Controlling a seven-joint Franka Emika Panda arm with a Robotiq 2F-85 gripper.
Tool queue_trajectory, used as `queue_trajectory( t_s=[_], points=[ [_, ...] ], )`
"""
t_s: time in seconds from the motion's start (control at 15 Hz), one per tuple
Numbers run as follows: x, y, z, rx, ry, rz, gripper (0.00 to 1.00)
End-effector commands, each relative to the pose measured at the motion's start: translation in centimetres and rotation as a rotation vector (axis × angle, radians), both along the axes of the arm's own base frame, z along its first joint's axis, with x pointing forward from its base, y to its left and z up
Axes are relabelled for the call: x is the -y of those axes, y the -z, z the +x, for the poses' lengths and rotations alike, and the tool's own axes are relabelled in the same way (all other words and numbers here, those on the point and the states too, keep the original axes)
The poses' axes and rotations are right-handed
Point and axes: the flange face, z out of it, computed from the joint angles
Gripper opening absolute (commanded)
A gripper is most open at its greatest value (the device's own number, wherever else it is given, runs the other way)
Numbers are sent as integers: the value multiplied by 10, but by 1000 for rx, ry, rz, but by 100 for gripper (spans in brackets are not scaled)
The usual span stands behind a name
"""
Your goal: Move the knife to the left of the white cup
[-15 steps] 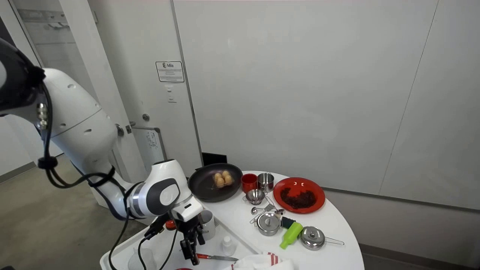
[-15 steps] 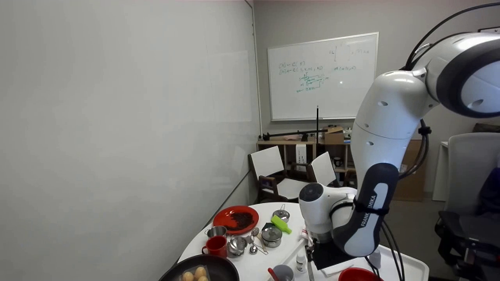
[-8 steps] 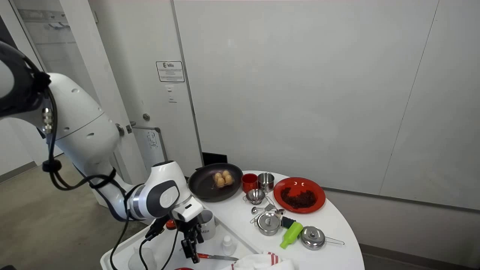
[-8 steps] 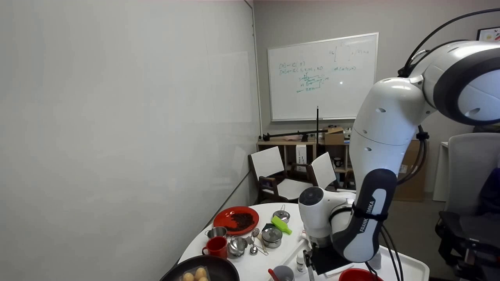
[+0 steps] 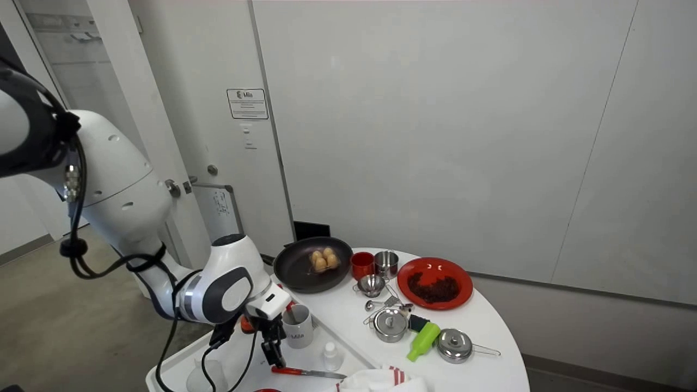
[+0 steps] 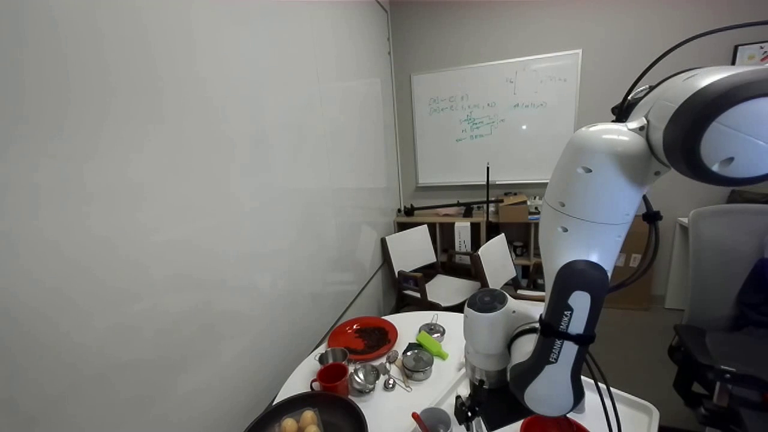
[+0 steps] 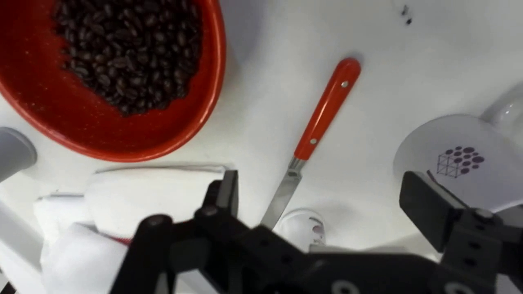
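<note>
The knife [image 7: 325, 114], with a red handle and silver blade, lies flat on the white tray; it also shows in an exterior view [image 5: 307, 373]. My gripper [image 7: 320, 183] is open and empty above it. In the wrist view the knife lies between the spread fingers, its handle reaching beyond them and its blade tip hidden by the gripper. The white cup [image 7: 461, 159], a mug with a dark print, stands beside the right finger. It also shows in both exterior views [image 5: 298, 328] [image 6: 437, 419]. A red handle sticks out of it. The gripper [image 5: 276, 362] hovers near the knife handle's end.
A small white bottle [image 7: 302, 228] stands by the blade. A white cloth [image 7: 155, 192] and a red bowl of dark beans [image 7: 214, 94] lie beside the knife. A black pan [image 5: 288, 272], steel pots [image 5: 390, 325] and a red plate [image 5: 463, 280] stand further off.
My gripper has shifted left and slightly up in an exterior view, uncovering more of the knife handle and the white cup. The knife and cup have not moved.
</note>
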Motion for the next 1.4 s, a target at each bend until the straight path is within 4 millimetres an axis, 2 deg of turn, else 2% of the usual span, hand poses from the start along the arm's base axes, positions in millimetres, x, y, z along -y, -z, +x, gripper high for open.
queue_trajectory(
  t_s=[0.0,0.2,0.47,0.6,1.07,1.33],
  points=[
    [5,11,6,-38,-35,175,100],
    [18,25,11,-86,-61,206,100],
    [32,34,21,-117,-51,143,100],
    [29,39,25,-132,-50,119,100],
    [-1,65,37,-185,-120,35,100],
    [-4,80,41,-196,-121,32,100]
  ],
)
